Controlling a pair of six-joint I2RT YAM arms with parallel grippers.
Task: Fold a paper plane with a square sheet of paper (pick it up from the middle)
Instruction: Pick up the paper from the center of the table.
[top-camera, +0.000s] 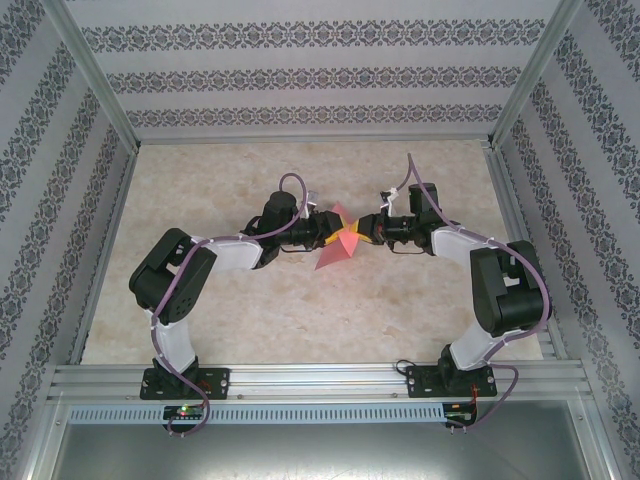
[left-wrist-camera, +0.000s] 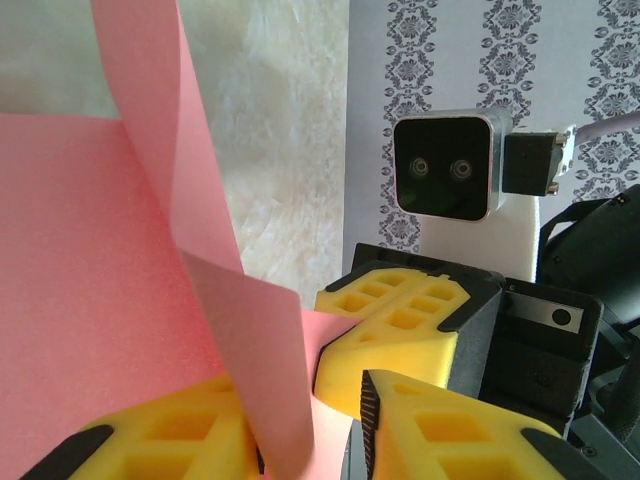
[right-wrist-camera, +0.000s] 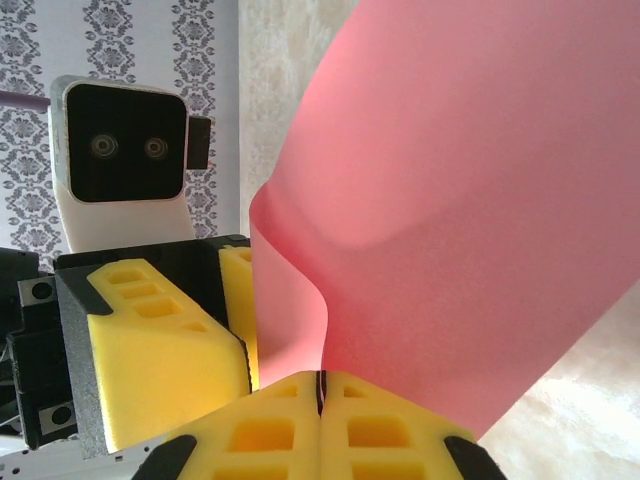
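The salmon-pink square sheet of paper (top-camera: 334, 252) hangs above the table's middle, bent and curled, between both grippers. My right gripper (top-camera: 358, 234) is shut on it: in the right wrist view its yellow fingers meet at the bottom (right-wrist-camera: 320, 405), and the curled sheet (right-wrist-camera: 450, 200) rises from their seam. My left gripper (top-camera: 332, 236) faces it from the left. Its yellow fingers (left-wrist-camera: 150, 440) stand apart at the bottom of its own view, and a curled flap of the sheet (left-wrist-camera: 240, 340) hangs through the gap (left-wrist-camera: 310, 450). The right gripper's fingers (left-wrist-camera: 400, 320) pinch the paper's edge just beyond.
The beige marbled tabletop (top-camera: 300, 310) lies below the arms. Patterned walls (top-camera: 310, 75) and metal frame rails (top-camera: 100, 110) close in the back and sides. The right arm's camera housing (right-wrist-camera: 120, 150) sits close to the right fingers.
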